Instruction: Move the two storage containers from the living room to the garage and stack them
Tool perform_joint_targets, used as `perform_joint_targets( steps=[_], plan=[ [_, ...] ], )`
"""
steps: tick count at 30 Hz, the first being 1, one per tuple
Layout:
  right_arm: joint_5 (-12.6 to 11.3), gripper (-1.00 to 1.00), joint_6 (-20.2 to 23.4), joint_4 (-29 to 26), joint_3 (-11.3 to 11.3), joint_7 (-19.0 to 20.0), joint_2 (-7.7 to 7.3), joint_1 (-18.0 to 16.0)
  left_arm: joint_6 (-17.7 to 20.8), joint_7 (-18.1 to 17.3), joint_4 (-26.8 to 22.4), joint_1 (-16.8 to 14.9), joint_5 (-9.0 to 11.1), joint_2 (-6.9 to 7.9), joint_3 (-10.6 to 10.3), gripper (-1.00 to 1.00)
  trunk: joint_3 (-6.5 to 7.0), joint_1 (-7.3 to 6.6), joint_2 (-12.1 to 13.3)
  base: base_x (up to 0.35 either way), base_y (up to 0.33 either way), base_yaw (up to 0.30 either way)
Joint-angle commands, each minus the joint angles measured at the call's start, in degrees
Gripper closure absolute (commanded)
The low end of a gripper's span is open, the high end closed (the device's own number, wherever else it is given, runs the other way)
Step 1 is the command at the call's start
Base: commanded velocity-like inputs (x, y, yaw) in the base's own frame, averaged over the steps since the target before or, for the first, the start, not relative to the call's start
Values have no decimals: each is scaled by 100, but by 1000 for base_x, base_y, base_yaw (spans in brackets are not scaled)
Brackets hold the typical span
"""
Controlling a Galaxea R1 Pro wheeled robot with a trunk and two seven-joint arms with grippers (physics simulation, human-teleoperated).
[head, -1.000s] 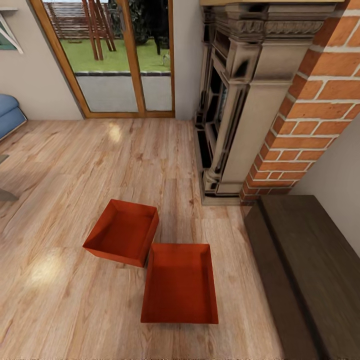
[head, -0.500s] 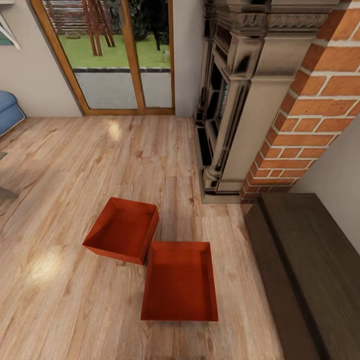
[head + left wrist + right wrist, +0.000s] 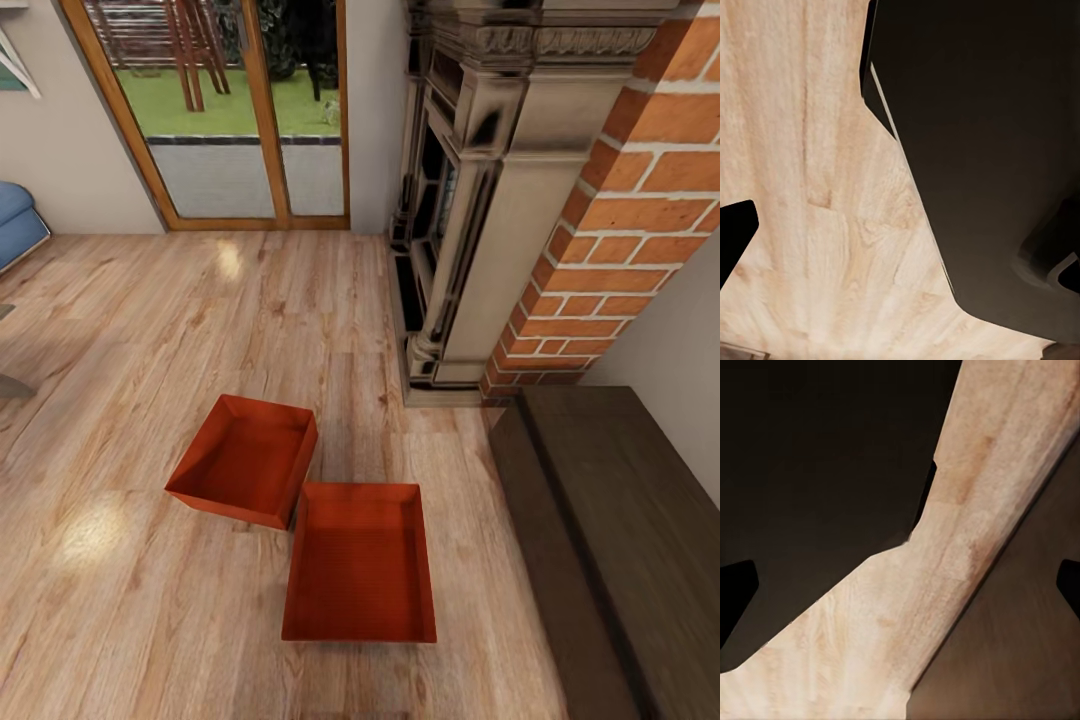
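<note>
Resting on light wood-plank floor [image 3: 150,590] of living room: two storage containers, both upright, lidless, nothing inside. Far container [image 3: 245,463] turned at angle; near container [image 3: 360,565] squarer to view, its far left corner touching or just beside the other's near corner. Brick fireplace [image 3: 560,200] beyond at right; dark wood bench [image 3: 620,540] along right wall; glazed door [image 3: 235,110] at back; blue sofa [image 3: 18,225] at left edge. Left gripper [image 3: 900,247], right gripper [image 3: 900,585]: dark fingertips at frame edges over floor, gap wide, released.
</note>
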Motion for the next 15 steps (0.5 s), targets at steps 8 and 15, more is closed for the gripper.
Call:
perform_joint_targets(
  steps=[8,15],
  plan=[
    [-87,-100,-26,15,40,17,22,-5,-11,4,-3,1,3,-1,25,-100,-2,0,-1,0,0,0],
    [-98,-100,-26,14,36,14,20,-5,-11,4,-3,1,2,-1,25,-100,-2,0,-1,0,0,0]
  ],
)
